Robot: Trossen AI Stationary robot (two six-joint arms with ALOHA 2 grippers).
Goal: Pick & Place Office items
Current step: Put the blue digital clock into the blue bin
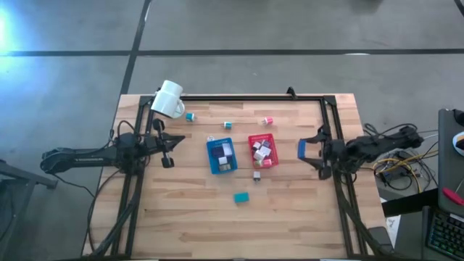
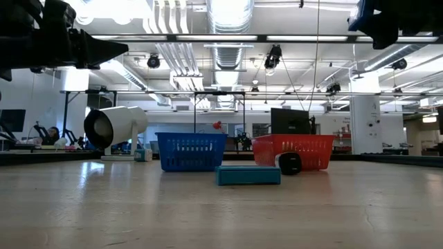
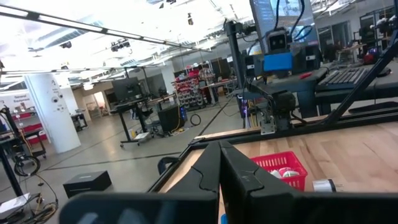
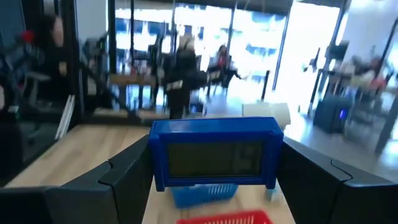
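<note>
Counted on the table [image 1: 304,217]:
- Trays: two, side by side at the centre. Blue tray [image 1: 212,154] toward the left arm, red tray [image 1: 250,139] toward the right arm.
- Mugs: one. White mug [image 1: 169,98] lying on its side at the far left corner, mouth turned toward the low camera.
- Office items loose on the wood: five. Teal piece [image 1: 190,116] just beside the mug; teal-and-white piece [image 1: 227,125] and pink piece [image 1: 267,120] beyond the trays; small dark piece [image 1: 257,175] just in front of the red tray; teal block [image 1: 241,196] nearest the front edge, well apart from the rest.
- Office items inside the trays: several in each, white and dark blue in the blue tray, white, purple and pink in the red. Exact count not readable.
- Office items off the table: one, the blue block [image 4: 214,152].

Orientation:
- Teal block: flat on the wood, long axis running side to side across the table, long side facing the low camera.
- Blue block: lifted clear of the table, just beside the red tray on the right arm's side. Long axis crosswise to the right arm, spanning from finger to finger. Broad face with a dark window turned back toward the wrist.

End effectors:
- Right gripper [image 1: 306,150]: spread wide, pinching the blue block by its two short ends.
- Left gripper [image 3: 219,165]: pressed together, holding nothing, raised between the mug and the blue tray, pointing toward the trays.
</note>
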